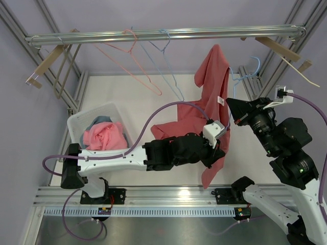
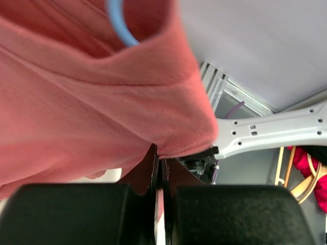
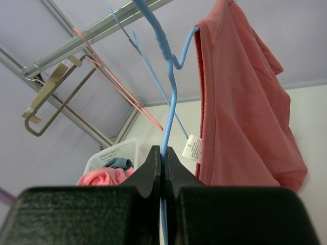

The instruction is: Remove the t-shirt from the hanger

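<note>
Left tool (image 2: pixel 159 162) pinching salmon t-shirt (image 2: pixel 92 112) (limp, creased)

Two robot arms, built from smooth white link shells and bulky matte black joint housings. The left arm (image 1: pixel 117 159) has a long white link ending in black motor blocks and a white wrist block (image 1: pixel 215 130). A lilac cable (image 1: pixel 163 109) loops along it. The right arm (image 1: pixel 286 148) shows black cylinders, a tiny green light (image 1: pixel 302 170) and a white plug block (image 1: pixel 282 95). A white link (image 2: pixel 276 133) carries small dark screw holes. The left gripper (image 2: pixel 159 155) and right gripper (image 3: pixel 162 153) have flat black fingers (image 3: pixel 152 171) tapering to points.
</note>
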Robot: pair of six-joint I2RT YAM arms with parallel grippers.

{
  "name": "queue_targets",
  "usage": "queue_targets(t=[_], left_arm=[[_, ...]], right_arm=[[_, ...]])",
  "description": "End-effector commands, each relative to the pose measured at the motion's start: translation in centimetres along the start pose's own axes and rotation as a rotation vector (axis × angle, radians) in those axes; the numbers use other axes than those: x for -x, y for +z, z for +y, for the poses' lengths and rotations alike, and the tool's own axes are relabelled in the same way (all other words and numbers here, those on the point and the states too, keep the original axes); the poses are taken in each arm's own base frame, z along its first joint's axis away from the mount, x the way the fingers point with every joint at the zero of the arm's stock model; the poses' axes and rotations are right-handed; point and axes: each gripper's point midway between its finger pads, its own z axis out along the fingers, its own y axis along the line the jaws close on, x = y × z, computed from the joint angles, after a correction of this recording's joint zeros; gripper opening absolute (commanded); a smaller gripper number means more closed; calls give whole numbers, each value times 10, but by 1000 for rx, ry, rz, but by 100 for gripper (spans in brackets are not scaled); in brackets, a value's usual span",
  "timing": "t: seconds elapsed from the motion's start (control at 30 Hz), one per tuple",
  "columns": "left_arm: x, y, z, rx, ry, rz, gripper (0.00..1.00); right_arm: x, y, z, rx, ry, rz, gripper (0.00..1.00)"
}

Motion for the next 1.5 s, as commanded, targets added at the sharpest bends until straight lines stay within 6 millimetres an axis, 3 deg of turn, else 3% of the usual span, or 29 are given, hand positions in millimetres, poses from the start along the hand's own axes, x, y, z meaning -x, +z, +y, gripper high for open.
queue_targets(t=[0.0,0.1,0.27,0.4,0.47,0.53,0.6,0.63,0.7,0.73,0.8,0.97,1.0,1.07,1.1,1.2,1.33,1.47], left_arm=[[18,-12,-23,-50,21,-72,0],[-4,-20,-41,-107,7,-24,0],[-57,-33,-57,-152,-18,85,0],[-81,-43,-54,-150,-44,135,0],[-95,-46,-55,-159,-30,171,0],[-97,-53,-47,-121,-6,185,0],[-83,-60,-38,-83,14,143,0],[-70,-69,-35,-77,37,114,0],[-44,-79,-33,-50,57,51,0],[-31,-87,-32,-46,82,23,0],[0,-99,-31,-28,110,-56,0],[60,-115,-32,23,171,-199,0],[81,-121,-33,41,174,-249,0],[96,-117,-34,68,228,-282,0],[116,-121,-36,86,228,-334,0],[144,-115,-29,172,279,-420,0],[172,-103,-13,238,324,-486,0],[187,-92,10,315,331,-515,1]], right_arm=[[42,2,18,46,-12,-134,0],[51,18,23,40,-18,-154,0],[77,39,27,12,-22,-240,0],[105,43,40,22,-25,-292,0],[109,47,41,14,-40,-287,0],[113,35,49,48,-39,-275,0],[99,26,54,106,-33,-233,0],[102,4,64,173,-10,-242,0],[87,-11,65,220,5,-217,0],[93,-33,68,254,21,-245,0],[90,-59,67,281,31,-249,0],[98,-112,69,339,33,-282,0],[103,-128,71,359,37,-307,0],[107,-146,76,396,34,-317,0],[110,-158,79,418,31,-327,0],[114,-182,86,473,32,-331,0],[113,-193,83,466,32,-330,0],[108,-205,87,522,46,-339,0]])
